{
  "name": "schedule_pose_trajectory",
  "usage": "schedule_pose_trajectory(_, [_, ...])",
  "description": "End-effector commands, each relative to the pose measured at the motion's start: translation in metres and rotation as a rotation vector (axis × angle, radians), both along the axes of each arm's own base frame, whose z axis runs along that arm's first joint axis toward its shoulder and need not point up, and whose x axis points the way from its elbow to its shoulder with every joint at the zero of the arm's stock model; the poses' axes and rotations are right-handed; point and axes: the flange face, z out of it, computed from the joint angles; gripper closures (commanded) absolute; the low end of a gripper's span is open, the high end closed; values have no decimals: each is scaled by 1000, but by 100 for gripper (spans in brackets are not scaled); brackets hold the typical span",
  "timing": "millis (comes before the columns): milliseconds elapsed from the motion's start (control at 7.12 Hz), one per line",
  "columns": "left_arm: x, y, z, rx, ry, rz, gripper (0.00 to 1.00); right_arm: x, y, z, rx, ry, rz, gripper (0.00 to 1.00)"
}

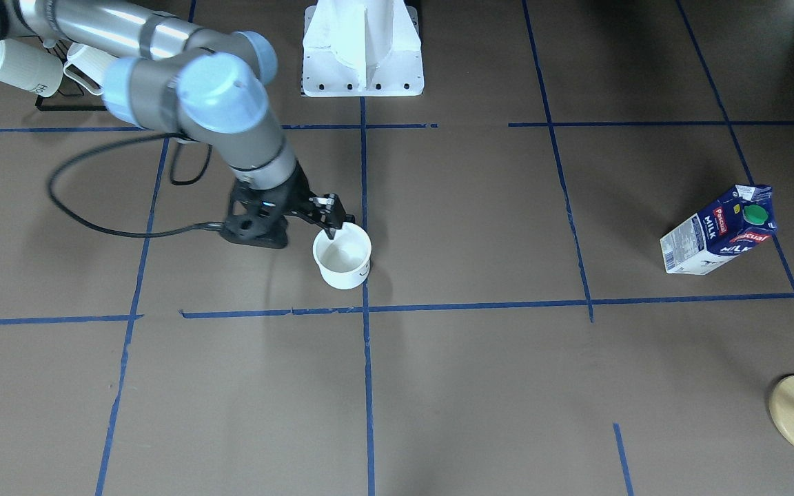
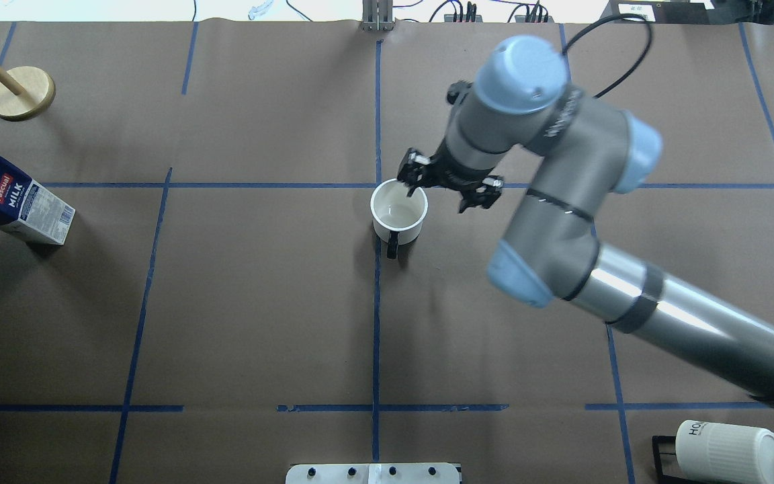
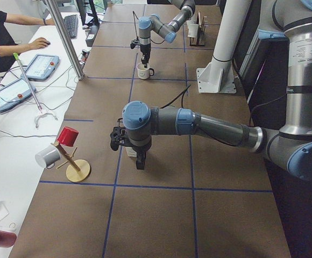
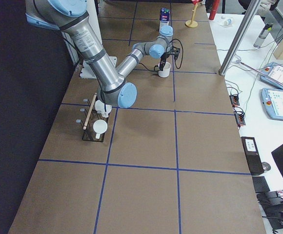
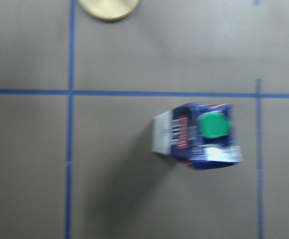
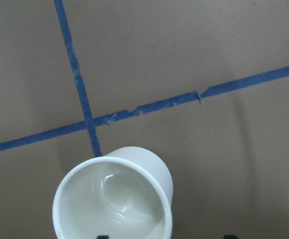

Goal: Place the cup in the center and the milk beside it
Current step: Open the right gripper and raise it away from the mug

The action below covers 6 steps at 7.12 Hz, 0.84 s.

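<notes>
The white cup [image 2: 398,212] with a black handle stands upright just beside the center [image 2: 377,185], where the long blue tape lines cross. It also shows in the front view [image 1: 342,258] and the right wrist view [image 6: 114,199]. My right gripper [image 2: 446,191] is open over the cup's rim, with one finger [image 1: 333,224] above the cup's opening and the other out beside it. The milk [image 2: 14,202] stands far off at the table's left, on the right in the front view [image 1: 717,231]. The left wrist view looks straight down on the milk [image 5: 199,134]. My left gripper [image 3: 140,161] hovers over it; I cannot tell if it is open.
A wooden mug tree base [image 2: 21,93] stands beyond the milk. A black rack with ribbed white mugs [image 2: 729,454] is at the near right corner. The white robot base [image 1: 362,48] is at the table's robot side. An operator [image 3: 5,32] sits at the side desk.
</notes>
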Motion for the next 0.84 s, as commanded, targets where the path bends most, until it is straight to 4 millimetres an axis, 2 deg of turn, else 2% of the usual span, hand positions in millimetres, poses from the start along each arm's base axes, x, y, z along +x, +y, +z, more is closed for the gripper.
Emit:
schedule_pose_trajectory(0, [67,-10,-40,-4,-42,63,0,104,6,43,9,-32,30,0])
schedule_pose_trajectory(140, [105,-17,-32,-9,-141,104,0,142,19,83,58,-6,-23,0])
schedule_pose_trajectory(281, [121,-35,-11,-29,-183,127,0,168,30,106,74,6,-48,0])
schedule_pose_trajectory(421, [130,-61,-1,-44,-185,129,0,172,36,118,68,22,-49,0])
schedule_pose_trajectory(702, [142,-99,16,-41,-187,130,0,176,41,129,72,21,-46,0])
